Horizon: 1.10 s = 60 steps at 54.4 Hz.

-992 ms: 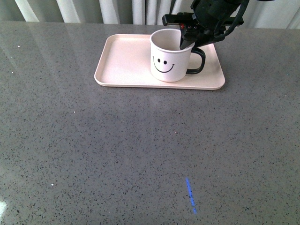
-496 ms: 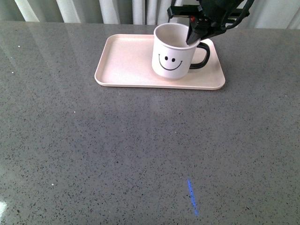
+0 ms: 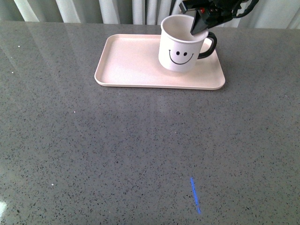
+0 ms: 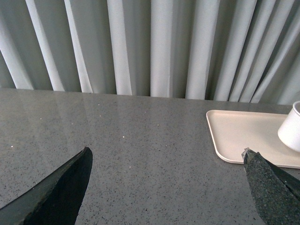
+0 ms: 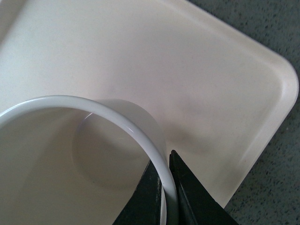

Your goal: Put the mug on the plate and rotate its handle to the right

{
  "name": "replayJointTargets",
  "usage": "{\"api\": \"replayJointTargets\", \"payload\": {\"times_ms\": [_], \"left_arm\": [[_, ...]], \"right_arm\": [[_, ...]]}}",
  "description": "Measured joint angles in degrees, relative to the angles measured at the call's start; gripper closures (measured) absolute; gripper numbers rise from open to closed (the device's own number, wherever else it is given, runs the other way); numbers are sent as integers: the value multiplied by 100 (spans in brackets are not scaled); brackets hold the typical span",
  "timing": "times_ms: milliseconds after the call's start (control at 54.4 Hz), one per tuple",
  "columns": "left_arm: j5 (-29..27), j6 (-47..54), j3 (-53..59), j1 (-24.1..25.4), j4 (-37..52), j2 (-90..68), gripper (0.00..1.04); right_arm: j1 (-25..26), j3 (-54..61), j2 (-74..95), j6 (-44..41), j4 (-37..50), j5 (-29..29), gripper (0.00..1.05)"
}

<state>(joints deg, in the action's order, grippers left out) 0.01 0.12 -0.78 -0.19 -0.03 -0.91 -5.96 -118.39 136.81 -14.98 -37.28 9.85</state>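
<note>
The cream-white mug [image 3: 182,44] with a black smiley face is on the right half of the pale pink plate [image 3: 126,61], tilted slightly. Its black handle [image 3: 209,45] points right. My right gripper [image 3: 200,24] is shut on the mug's rim beside the handle, one finger inside and one outside. In the right wrist view the fingers [image 5: 187,194] pinch the white rim [image 5: 140,136] over the plate [image 5: 197,70]. My left gripper [image 4: 166,159] is open and empty over the grey table; the plate's corner [image 4: 234,136] and the mug's edge [image 4: 290,133] show past it.
The grey speckled table [image 3: 117,150] stretches in front of the plate. White curtains [image 4: 150,47] hang behind the table's far edge. A blue streak [image 3: 195,196] lies near the front.
My right gripper has moved the mug to the right and farther back over the plate, lifting it slightly. The handle still points right.
</note>
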Motion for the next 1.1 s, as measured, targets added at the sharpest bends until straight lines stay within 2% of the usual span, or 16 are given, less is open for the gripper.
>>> {"api": "replayJointTargets", "payload": {"times_ms": [221,1103], "left_arm": [[0,0,0,0,0,0,9],[0,0,0,0,0,0,9]], "right_arm": [[-85,-527,308,-94,-179,31,103],[-181,-885,772,-326,-407,44,103]]}}
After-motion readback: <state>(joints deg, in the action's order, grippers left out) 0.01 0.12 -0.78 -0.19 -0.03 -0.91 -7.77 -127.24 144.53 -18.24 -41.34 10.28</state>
